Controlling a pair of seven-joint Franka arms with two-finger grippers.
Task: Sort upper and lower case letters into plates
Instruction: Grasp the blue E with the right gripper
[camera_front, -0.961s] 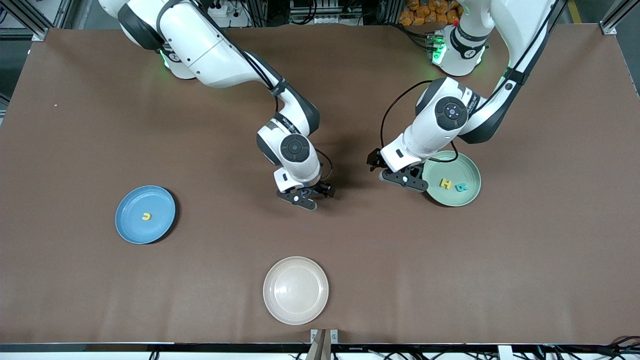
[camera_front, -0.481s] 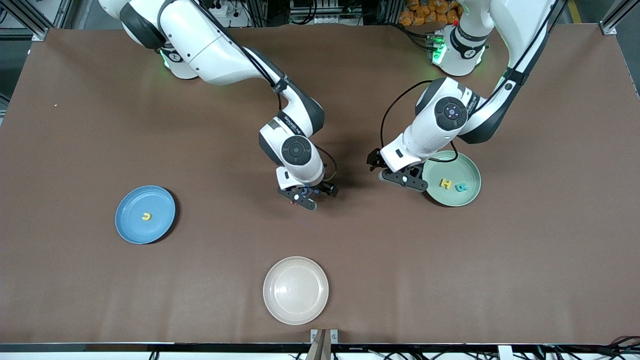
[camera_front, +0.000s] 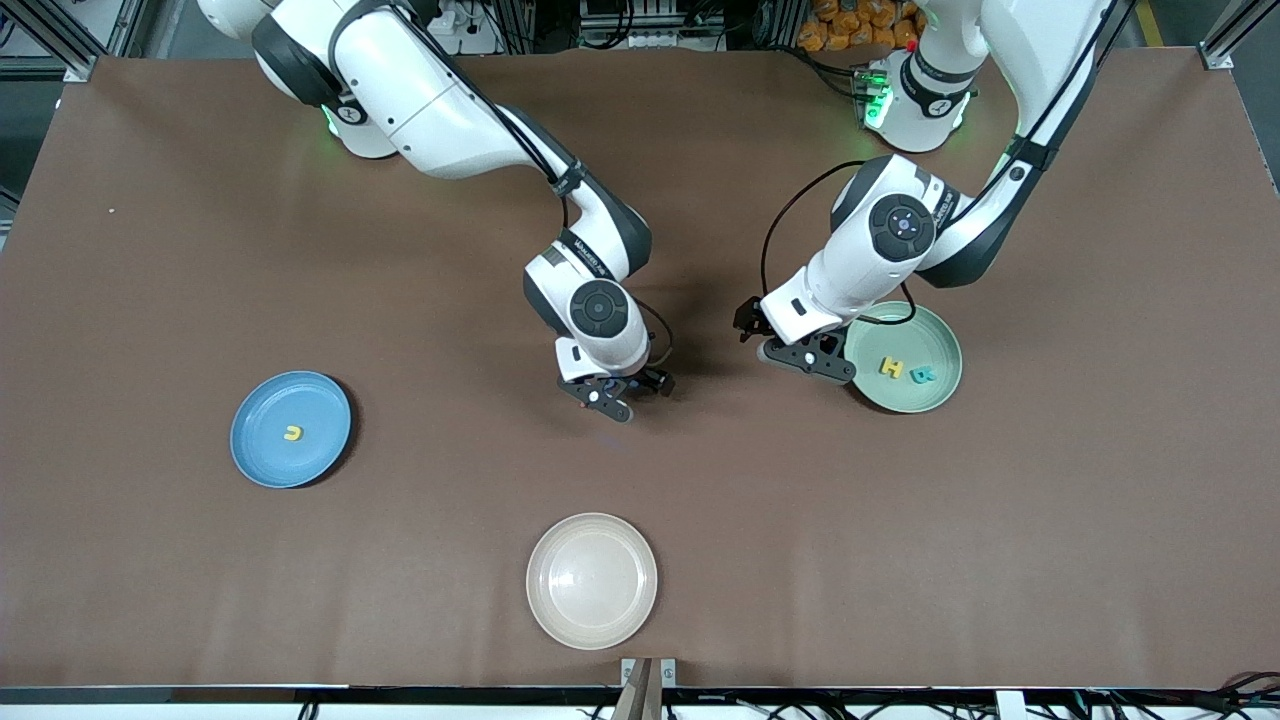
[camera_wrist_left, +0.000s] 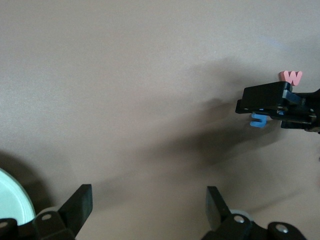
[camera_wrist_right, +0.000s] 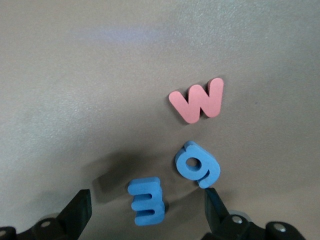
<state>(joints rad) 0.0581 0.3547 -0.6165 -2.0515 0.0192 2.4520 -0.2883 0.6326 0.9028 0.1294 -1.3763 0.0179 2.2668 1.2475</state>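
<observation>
My right gripper (camera_front: 612, 392) hangs open low over mid-table. A blue three-pronged letter (camera_wrist_right: 146, 201) lies between its fingertips (camera_wrist_right: 146, 214), untouched. Beside it lie a round blue letter (camera_wrist_right: 196, 165) and a red W (camera_wrist_right: 197, 100). The mint green plate (camera_front: 940, 398) holds a yellow H (camera_front: 891, 368) and a teal letter (camera_front: 925, 376). A yellow letter (camera_front: 292, 433) lies in the sky blue plate (camera_front: 258, 455). My left gripper (camera_front: 795, 350) is open and empty over bare table (camera_wrist_left: 147, 207) beside the green plate. In the left wrist view the W (camera_wrist_left: 291, 76) shows by the right gripper.
A cream-white plate (camera_front: 560, 615) sits empty near the table's front edge, nearer the camera than the right gripper. The green plate's rim (camera_wrist_left: 12, 200) shows close to one left finger. The two grippers hang not far apart over brown tabletop.
My right arm has shifted slightly toward the left arm's end of the table, its gripper staying open. The left arm has not moved.
</observation>
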